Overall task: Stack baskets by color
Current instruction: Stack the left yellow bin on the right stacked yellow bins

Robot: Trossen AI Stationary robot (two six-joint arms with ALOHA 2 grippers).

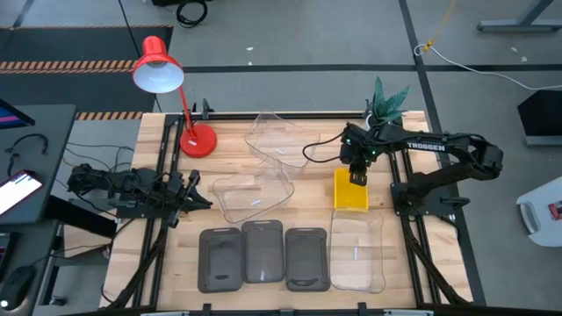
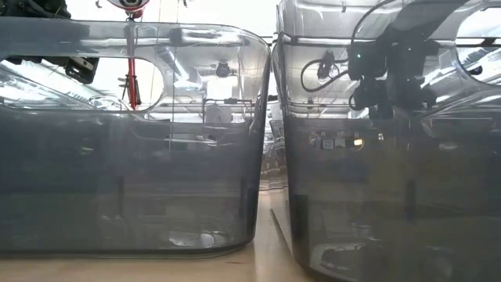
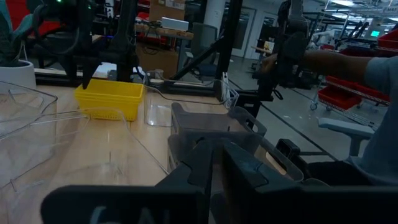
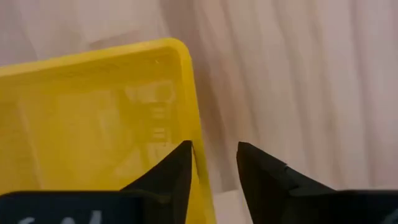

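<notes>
Right pincer point(image 4: 213, 163) parted over yellow basket point(image 1: 350, 191) far rim, one finger each side, bare counter point(image 1: 307, 189) just beside, three grey baskets point(image 1: 263, 257) along near edge, left pincer point(image 1: 198, 200) clenched, empty, at left side

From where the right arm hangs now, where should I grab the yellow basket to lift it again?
Probably by its thin rim wall, coming straight down from above. The yellow basket sits upright and open-topped on the table, and the right hand hovers open over one edge, one finger inside the wall and one outside. The end nearest the arm looks reachable; the clear basket crowds the far end.
</notes>
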